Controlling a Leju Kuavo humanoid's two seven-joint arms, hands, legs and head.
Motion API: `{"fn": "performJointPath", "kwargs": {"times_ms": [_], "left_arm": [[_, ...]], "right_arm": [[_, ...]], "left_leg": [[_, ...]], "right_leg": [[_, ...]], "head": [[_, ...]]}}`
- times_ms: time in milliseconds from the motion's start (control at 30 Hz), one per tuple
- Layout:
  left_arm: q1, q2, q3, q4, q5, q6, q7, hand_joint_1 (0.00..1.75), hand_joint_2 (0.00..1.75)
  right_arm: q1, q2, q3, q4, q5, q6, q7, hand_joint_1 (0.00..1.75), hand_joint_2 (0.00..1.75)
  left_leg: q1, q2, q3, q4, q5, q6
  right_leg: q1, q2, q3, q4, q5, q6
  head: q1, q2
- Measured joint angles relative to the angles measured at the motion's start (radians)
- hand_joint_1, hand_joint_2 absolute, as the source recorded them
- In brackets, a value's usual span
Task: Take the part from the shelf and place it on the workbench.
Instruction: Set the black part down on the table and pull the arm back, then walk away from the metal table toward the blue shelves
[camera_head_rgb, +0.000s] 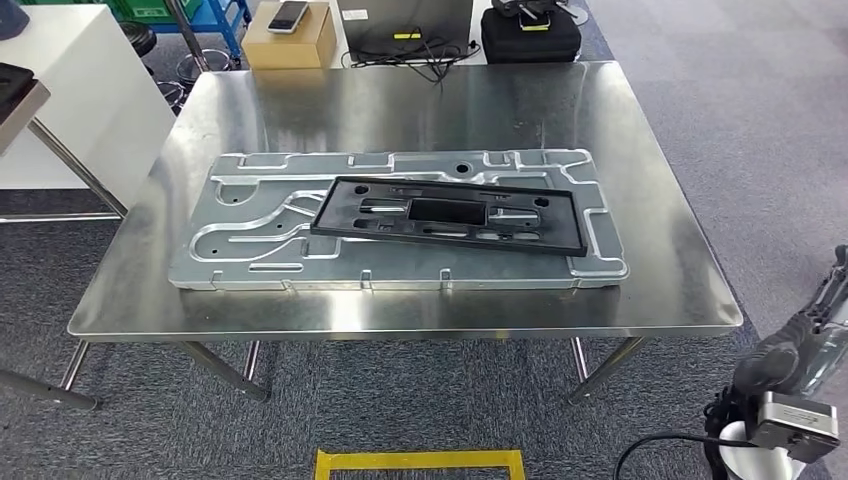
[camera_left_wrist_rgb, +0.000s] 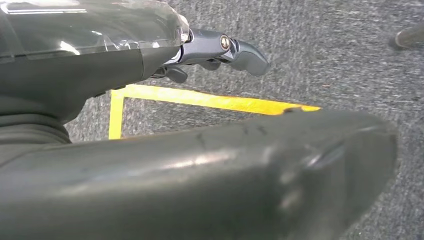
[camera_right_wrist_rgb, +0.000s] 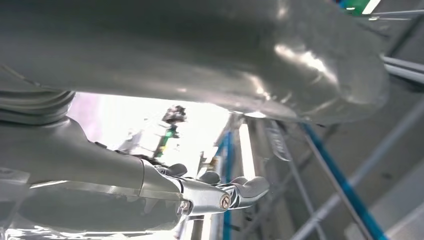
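I'm seeing my left hand (camera_left_wrist_rgb: 220, 52) hanging over grey carpet, fingers apart, holding nothing. The black part (camera_head_rgb: 447, 214) is lying flat on the ribbed metal panel (camera_head_rgb: 240, 240) on the workbench (camera_head_rgb: 420, 100). My right hand (camera_right_wrist_rgb: 220, 197) is raised and empty, fingers loosely spread.

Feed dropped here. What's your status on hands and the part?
Left hand empty. Right hand empty. Black plastic frame lies on the metal panel, workbench. Nothing in the way.

black part (camera_head_rgb: 447, 215), silver workbench (camera_head_rgb: 640, 180), grey carpet (camera_head_rgb: 760, 110)
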Motion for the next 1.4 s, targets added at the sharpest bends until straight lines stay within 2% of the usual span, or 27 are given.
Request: {"fn": "performJointPath", "kwargs": {"times_ms": [33, 67, 167, 233, 333, 367, 400, 467, 500, 533, 567, 633, 700, 733, 800, 867, 933, 1000, 1033, 1067, 1100, 1167, 1233, 1267, 1333, 1367, 1400], "left_arm": [[0.0, -0.001, 0.0, 0.0, 0.0, 0.0, 0.0, 0.0, 0.0], [0.0, -0.002, 0.0, 0.0, 0.0, 0.0, 0.0, 0.0, 0.0], [-0.004, -0.004, 0.001, 0.0, 0.0, 0.0, 0.002, 0.0, 0.0], [-0.006, -0.005, 0.001, 0.0, 0.0, -0.002, 0.006, 0.0, 0.0], [-0.002, -0.009, 0.001, 0.0, 0.0, -0.006, 0.011, 0.0, 0.0], [-0.002, -0.011, 0.0, 0.0, 0.0, -0.007, 0.012, 0.0, 0.0], [-0.001, -0.012, 0.0, 0.0, 0.0, -0.008, 0.012, 0.0, 0.0], [0.001, -0.014, 0.0, 0.0, 0.0, -0.01, 0.009, 0.0, 0.0], [0.004, -0.015, 0.0, 0.0, 0.0, -0.011, 0.005, 0.0, 0.0], [0.007, -0.017, 0.0, 0.0, 0.0, -0.013, 0.0, 0.0, 0.0], [0.01, -0.018, 0.0, 0.0, 0.0, -0.014, -0.006, 0.0, 0.0], [0.015, -0.022, 0.001, 0.0, 0.0, -0.018, -0.016, 0.0, 0.0], [0.016, -0.023, 0.001, 0.0, 0.0, -0.022, -0.02, 0.0, 0.0], [0.017, -0.023, 0.001, 0.0, 0.0, -0.023, -0.021, 0.0, 0.0], [0.018, -0.023, 0.001, 0.0, 0.0, -0.026, -0.022, 0.0, 0.0], [0.022, -0.023, 0.001, 0.0, 0.0, -0.03, -0.022, 0.0, 0.0], [0.024, -0.023, 0.0, 0.0, 0.0, -0.034, -0.022, 0.0, 0.0], [0.023, -0.023, -0.002, 0.0, 0.0, -0.039, -0.016, 0.0, 0.0], [0.022, -0.023, -0.002, 0.0, 0.0, -0.04, -0.011, 0.0, 0.0], [0.021, -0.023, -0.003, -0.001, 0.0, -0.039, -0.003, 0.0, 0.0], [0.019, -0.023, -0.004, -0.001, 0.0, -0.038, 0.007, 0.0, 0.0], [0.012, -0.024, -0.006, -0.004, -0.001, -0.034, 0.025, 0.0, 0.0], [0.002, -0.025, -0.01, -0.005, -0.001, -0.03, 0.037, 0.0, 0.0], [-0.001, -0.025, -0.013, -0.005, -0.002, -0.029, 0.041, 0.0, 0.0], [-0.004, -0.027, -0.021, -0.005, -0.002, -0.026, 0.05, 0.0, 0.0], [-0.004, -0.027, -0.025, -0.005, -0.003, -0.025, 0.054, 0.0, 0.0], [-0.004, -0.028, -0.028, -0.005, -0.003, -0.024, 0.059, 0.0, 0.0]], "right_arm": [[0.007, 0.004, -0.012, 0.011, 0.008, 0.001, 0.0, 0.0, 0.0], [0.014, 0.01, -0.026, 0.026, 0.019, 0.004, 0.0, 0.0, 0.0], [0.027, 0.036, -0.099, 0.119, 0.077, 0.041, 0.001, 0.0, 0.0], [0.026, 0.059, -0.177, 0.236, 0.145, 0.086, 0.001, 0.0, 0.0], [0.023, 0.091, -0.305, 0.479, 0.262, 0.116, 0.001, 0.0, 0.0], [0.023, 0.099, -0.341, 0.567, 0.296, 0.109, 0.001, 0.0, 0.0], [0.023, 0.104, -0.371, 0.656, 0.324, 0.094, 0.001, 0.0, 0.0], [0.018, 0.112, -0.41, 0.826, 0.367, 0.053, 0.001, 0.0, 0.0], [0.013, 0.116, -0.424, 0.912, 0.389, 0.027, 0.003, 0.0, 0.0], [0.004, 0.121, -0.434, 1.005, 0.418, -0.002, 0.011, 0.0, 0.0], [-0.005, 0.126, -0.441, 1.091, 0.45, -0.03, 0.028, 0.0, 0.0], [-0.023, 0.139, -0.447, 1.255, 0.52, -0.072, 0.099, 0.0, 0.0], [-0.04, 0.157, -0.447, 1.373, 0.567, -0.068, 0.198, 0.0, 0.0], [-0.048, 0.165, -0.447, 1.42, 0.585, -0.048, 0.25, 0.0, 0.0], [-0.061, 0.178, -0.443, 1.498, 0.618, 0.021, 0.359, 0.0, 0.0], [-0.072, 0.19, -0.435, 1.555, 0.638, 0.116, 0.449, 0.0, 0.0], [-0.082, 0.204, -0.432, 1.594, 0.63, 0.231, 0.524, 0.0, 0.0], [-0.09, 0.218, -0.434, 1.62, 0.608, 0.344, 0.583, 0.0, 0.0], [-0.094, 0.225, -0.436, 1.63, 0.598, 0.386, 0.604, 0.0, 0.0], [-0.099, 0.232, -0.438, 1.638, 0.591, 0.418, 0.624, 0.0, 0.0], [-0.104, 0.238, -0.441, 1.646, 0.586, 0.442, 0.642, 0.0, 0.0], [-0.114, 0.251, -0.446, 1.657, 0.581, 0.471, 0.67, 0.0, 0.0], [-0.121, 0.262, -0.451, 1.663, 0.578, 0.487, 0.682, 0.0, 0.0], [-0.122, 0.265, -0.453, 1.666, 0.578, 0.49, 0.683, 0.0, 0.0], [-0.123, 0.266, -0.458, 1.67, 0.578, 0.492, 0.683, 0.0, 0.0], [-0.123, 0.266, -0.461, 1.672, 0.578, 0.493, 0.682, 0.0, 0.0], [-0.124, 0.266, -0.463, 1.674, 0.578, 0.493, 0.68, 0.0, 0.0]], "left_leg": [[0.0, 0.0, 0.008, 0.014, -0.006, 0.002], [-0.001, 0.0, 0.038, -0.018, 0.006, 0.008], [-0.011, 0.0, 0.18, -0.237, 0.068, 0.031], [-0.02, 0.0, 0.212, -0.299, 0.082, 0.038], [-0.019, -0.001, 0.202, -0.315, 0.119, 0.05], [-0.016, 0.0, 0.195, -0.324, 0.136, 0.056], [-0.013, 0.001, 0.185, -0.332, 0.153, 0.061], [-0.014, 0.002, 0.157, -0.333, 0.176, 0.065], [-0.014, 0.003, 0.141, -0.331, 0.186, 0.063], [-0.013, 0.005, 0.125, -0.327, 0.195, 0.06], [-0.011, 0.006, 0.109, -0.322, 0.203, 0.057], [-0.006, 0.008, 0.074, -0.301, 0.214, 0.047], [-0.004, 0.009, 0.047, -0.278, 0.221, 0.034], [-0.004, 0.009, 0.041, -0.27, 0.225, 0.027], [-0.005, 0.009, 0.038, -0.266, 0.236, 0.013], [-0.001, 0.008, 0.03, -0.251, 0.218, 0.0], [0.002, 0.008, 0.007, -0.173, 0.129, -0.008], [0.003, 0.008, -0.018, -0.045, 0.035, -0.011], [0.002, 0.008, -0.02, 0.003, 0.02, -0.011], [0.002, 0.008, -0.009, 0.025, 0.029, -0.008], [0.0, 0.007, 0.02, 0.011, 0.055, -0.002], [-0.007, 0.007, 0.126, -0.115, 0.095, 0.019], [-0.017, 0.007, 0.231, -0.271, 0.081, 0.038], [-0.023, 0.007, 0.256, -0.315, 0.07, 0.044], [-0.027, 0.008, 0.254, -0.34, 0.087, 0.052], [-0.026, 0.011, 0.246, -0.346, 0.101, 0.059], [-0.023, 0.014, 0.235, -0.351, 0.117, 0.065]], "right_leg": [[0.003, 0.0, -0.009, 0.0, 0.007, 0.0], [0.005, 0.0, -0.018, 0.001, 0.015, 0.0], [0.011, -0.001, -0.034, -0.001, 0.037, 0.005], [0.009, -0.004, -0.036, -0.006, 0.051, 0.017], [0.005, -0.006, -0.035, -0.018, 0.061, 0.035], [0.004, -0.004, -0.041, -0.006, 0.037, 0.04], [0.004, -0.001, -0.051, 0.024, -0.006, 0.044], [0.0, 0.003, -0.079, 0.137, -0.109, 0.051], [-0.001, 0.003, -0.087, 0.196, -0.136, 0.055], [-0.004, 0.003, -0.084, 0.236, -0.138, 0.059], [-0.006, 0.003, -0.068, 0.247, -0.121, 0.062], [-0.015, 0.003, 0.018, 0.159, -0.072, 0.071], [-0.014, 0.006, 0.111, 0.027, -0.082, 0.07], [-0.012, 0.008, 0.133, -0.011, -0.098, 0.063], [-0.007, 0.011, 0.134, -0.022, -0.102, 0.042], [-0.007, 0.008, 0.121, -0.022, -0.088, 0.023], [-0.006, 0.004, 0.1, -0.022, -0.067, 0.007], [0.0, 0.003, 0.071, -0.021, -0.045, 0.001], [0.003, 0.003, 0.055, -0.02, -0.033, 0.0], [0.007, 0.002, 0.039, -0.018, -0.021, -0.001], [0.01, 0.003, 0.022, -0.017, -0.009, -0.001], [0.017, 0.004, -0.005, -0.016, 0.014, 0.0], [0.018, 0.003, -0.017, -0.018, 0.035, 0.007], [0.015, 0.002, -0.018, -0.021, 0.046, 0.013], [0.01, 0.001, -0.021, -0.029, 0.065, 0.025], [0.009, 0.002, -0.025, -0.026, 0.055, 0.031], [0.009, 0.003, -0.032, -0.009, 0.024, 0.035]], "head": [[0.0, 0.0], [0.0, 0.0], [0.0, 0.0], [0.0, 0.0], [0.0, 0.0], [0.0, 0.0], [0.0, 0.0], [0.0, 0.0], [0.0, 0.0], [0.0, 0.0], [0.0, 0.0], [0.0, 0.0], [0.0, 0.0], [0.0, 0.0], [-0.001, 0.0], [-0.002, 0.0], [-0.002, 0.0], [-0.002, 0.0], [-0.002, 0.0], [-0.002, 0.0], [-0.002, 0.0], [-0.002, 0.0], [-0.002, 0.0], [-0.002, 0.0], [-0.002, 0.0], [-0.002, 0.0], [-0.002, 0.0]]}}
